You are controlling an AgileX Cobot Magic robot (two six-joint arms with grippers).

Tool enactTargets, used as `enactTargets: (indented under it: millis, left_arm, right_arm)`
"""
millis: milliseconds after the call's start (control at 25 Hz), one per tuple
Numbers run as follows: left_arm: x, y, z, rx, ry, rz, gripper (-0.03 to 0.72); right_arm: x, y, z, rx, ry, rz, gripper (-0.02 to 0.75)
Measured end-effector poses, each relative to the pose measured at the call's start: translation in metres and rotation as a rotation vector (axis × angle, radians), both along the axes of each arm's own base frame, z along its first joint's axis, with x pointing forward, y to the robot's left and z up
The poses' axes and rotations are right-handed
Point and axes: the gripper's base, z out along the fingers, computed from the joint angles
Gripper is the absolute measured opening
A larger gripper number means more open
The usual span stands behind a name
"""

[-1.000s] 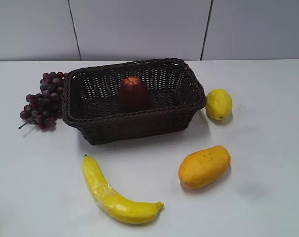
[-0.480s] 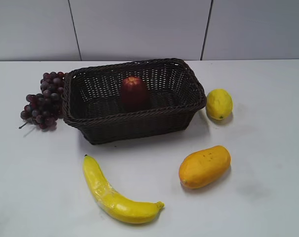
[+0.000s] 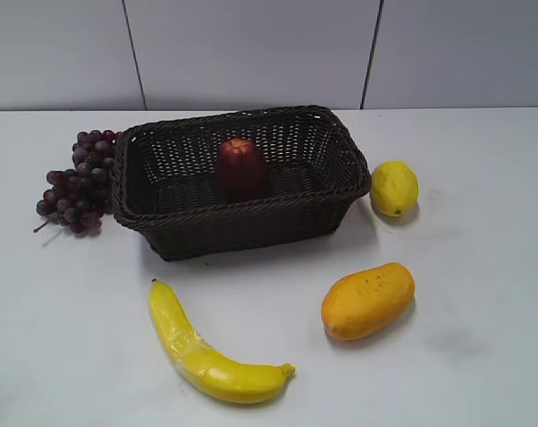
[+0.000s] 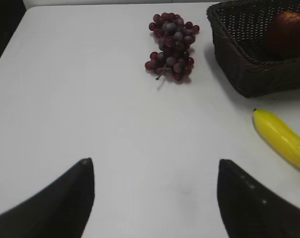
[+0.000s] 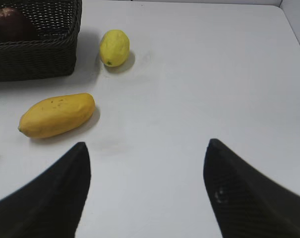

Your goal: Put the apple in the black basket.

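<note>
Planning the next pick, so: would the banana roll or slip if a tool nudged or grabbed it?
The banana lies flat on its curve, so it probably pivots rather than rolls. Its glossy skin looks slippery, perhaps plastic. A grip across the thick middle seems safest.

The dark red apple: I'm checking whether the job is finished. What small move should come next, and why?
Probably none beyond holding both arms back. The dark red glossy apple already sits inside the dark woven wicker basket, and the left claw and right claw are open and empty over bare table.

Bare table around fruit, seemingly.
</note>
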Motion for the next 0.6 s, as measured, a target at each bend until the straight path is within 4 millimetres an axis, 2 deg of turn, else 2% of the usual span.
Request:
enactTargets:
  millis: [600]
  left_arm:
    - [-0.0008, -0.0057, 0.0011, -0.061, 0.001, -0.039, 0.577]
  right_arm:
    - [0.0000, 0.0000, 0.0000, 0.000, 0.000, 0.000, 0.537]
